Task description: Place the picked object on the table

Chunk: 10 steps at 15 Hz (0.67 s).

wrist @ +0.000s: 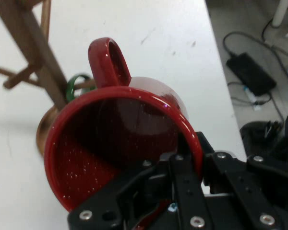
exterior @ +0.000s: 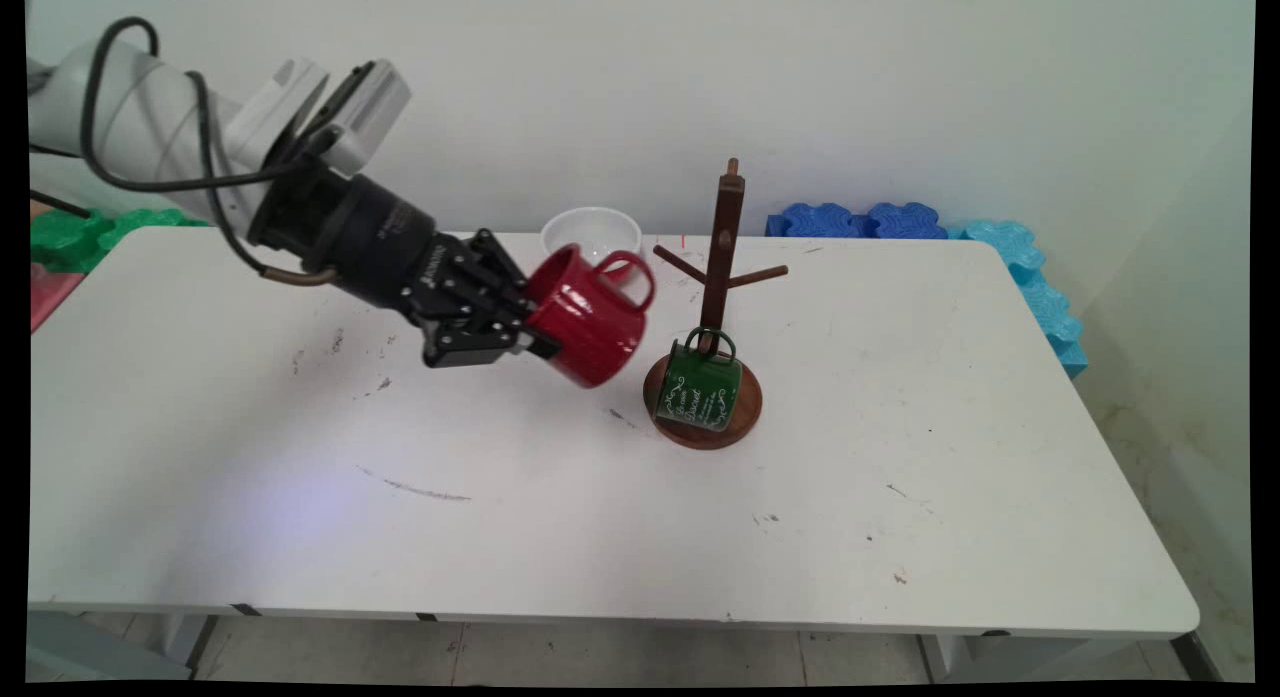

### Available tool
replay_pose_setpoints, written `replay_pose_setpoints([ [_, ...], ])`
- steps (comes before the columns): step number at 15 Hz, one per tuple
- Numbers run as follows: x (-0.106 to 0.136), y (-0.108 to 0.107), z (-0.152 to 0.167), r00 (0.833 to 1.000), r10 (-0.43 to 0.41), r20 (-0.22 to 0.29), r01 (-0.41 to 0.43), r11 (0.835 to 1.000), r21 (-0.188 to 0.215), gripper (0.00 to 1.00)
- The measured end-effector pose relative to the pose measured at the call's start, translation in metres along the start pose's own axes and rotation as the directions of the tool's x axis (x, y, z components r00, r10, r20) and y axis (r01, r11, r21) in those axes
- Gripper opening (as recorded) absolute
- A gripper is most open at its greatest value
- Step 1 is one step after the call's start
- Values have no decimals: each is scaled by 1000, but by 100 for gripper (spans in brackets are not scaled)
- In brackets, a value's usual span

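Red mug in pincer, apparently by rim.

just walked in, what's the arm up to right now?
The gripper is shut on the rim of a red mug, holding it tilted in the air above the table, handle up. Just to the mug's right stands a wooden mug tree with a green mug hanging on a low peg over its base. A white bowl sits behind the red mug, near the table's far edge.
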<state>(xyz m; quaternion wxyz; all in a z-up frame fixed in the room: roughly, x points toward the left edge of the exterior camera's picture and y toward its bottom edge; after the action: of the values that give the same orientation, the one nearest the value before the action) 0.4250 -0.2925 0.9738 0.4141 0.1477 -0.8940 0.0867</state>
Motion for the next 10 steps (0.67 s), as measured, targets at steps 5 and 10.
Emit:
replay_pose_setpoints([
  [5, -20, -2, -17, 996, 7, 90, -13, 998, 63, 0],
  [10, -34, -13, -20, 984, 36, 172, -58, 990, 127, 0],
])
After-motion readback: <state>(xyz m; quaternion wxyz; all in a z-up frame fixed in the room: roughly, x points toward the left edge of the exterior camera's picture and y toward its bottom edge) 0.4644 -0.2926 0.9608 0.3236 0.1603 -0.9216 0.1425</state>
